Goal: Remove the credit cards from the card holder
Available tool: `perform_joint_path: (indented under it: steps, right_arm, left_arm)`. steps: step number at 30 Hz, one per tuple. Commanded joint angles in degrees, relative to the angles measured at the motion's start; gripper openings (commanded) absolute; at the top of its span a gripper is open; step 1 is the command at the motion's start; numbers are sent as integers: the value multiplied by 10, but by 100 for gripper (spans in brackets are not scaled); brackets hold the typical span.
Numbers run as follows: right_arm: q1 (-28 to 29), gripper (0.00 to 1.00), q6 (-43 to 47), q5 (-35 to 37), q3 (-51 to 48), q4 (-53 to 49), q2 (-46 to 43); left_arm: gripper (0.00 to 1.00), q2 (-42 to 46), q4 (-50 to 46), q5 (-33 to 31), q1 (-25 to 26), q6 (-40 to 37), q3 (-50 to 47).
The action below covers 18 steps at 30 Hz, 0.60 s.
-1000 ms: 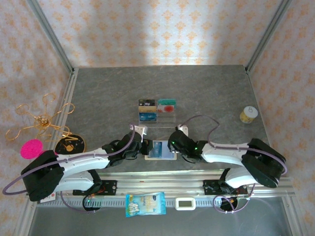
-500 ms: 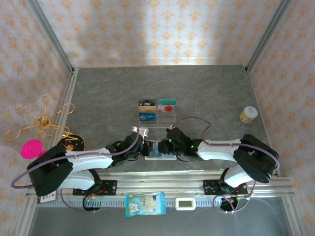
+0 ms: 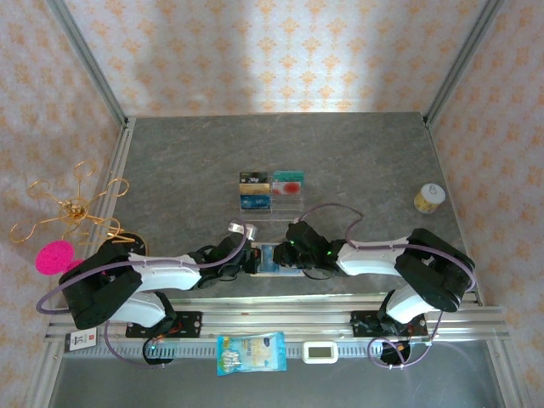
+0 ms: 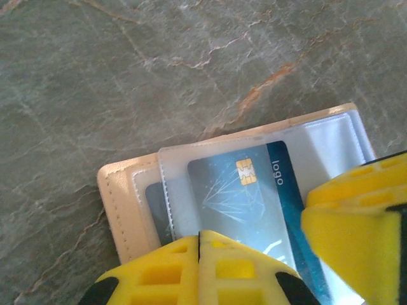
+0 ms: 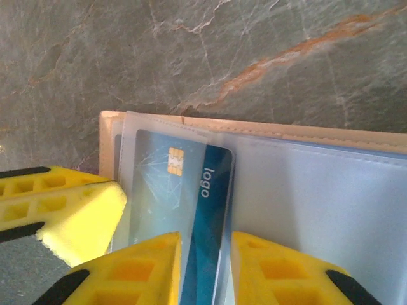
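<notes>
The holder (image 3: 274,258) lies open on the tabletop (image 3: 357,161), close to its 6 o'clock edge, and both arms meet over it. The left claw (image 3: 246,257) is at the holder's 9 o'clock side and the right claw (image 3: 294,254) at its 3 o'clock side.

In the left wrist view the holder's tan rim runs along its 9 and 12 o'clock sides, with clear pockets lying over it. A blue card (image 4: 245,194) with a gold chip and the word "logo" sits inside the top pocket. A darker card (image 4: 152,202) peeks from the pocket beneath, at the blue card's 9 o'clock. The left claw is clenched: its yellow fingers (image 4: 159,273) meet along a thin seam, with their tips on the clear pocket at the blue card's 6 o'clock end. Whether they pinch the plastic cannot be told.

In the right wrist view the right claw's fingers (image 5: 127,273) stand a narrow gap apart, and the blue card's dark stripe shows between them. It cannot be told whether the claw grasps the card or only rests on it.

At the holder's 12 o'clock, apart from it, a clear rack (image 3: 293,204) holds coloured cards (image 3: 289,179). A small yellow roll (image 3: 429,198) stands at 2 o'clock. A snack bag (image 3: 251,353) and a white timer (image 3: 321,350) lie beyond the rail at 6 o'clock.
</notes>
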<state>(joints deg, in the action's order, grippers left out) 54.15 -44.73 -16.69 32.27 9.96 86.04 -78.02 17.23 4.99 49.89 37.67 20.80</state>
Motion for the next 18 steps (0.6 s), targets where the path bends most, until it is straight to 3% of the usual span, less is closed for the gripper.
perform_joint_path:
  steps: [1,11,14,18]
  right_arm:
    - [-6,25,-11,15,3,11,10]
    - [-5,13,-11,-6,-2,49,15]
    - [-7,0,-18,8,-11,45,0]
    - [-11,0,-37,31,-43,46,-45]
  left_arm:
    - [0,-3,-11,-15,1,7,-9]
    - [0,-42,-5,25,5,1,-8]
    - [0,-32,-13,17,6,2,-10]
    - [0,-11,-14,11,5,3,-16]
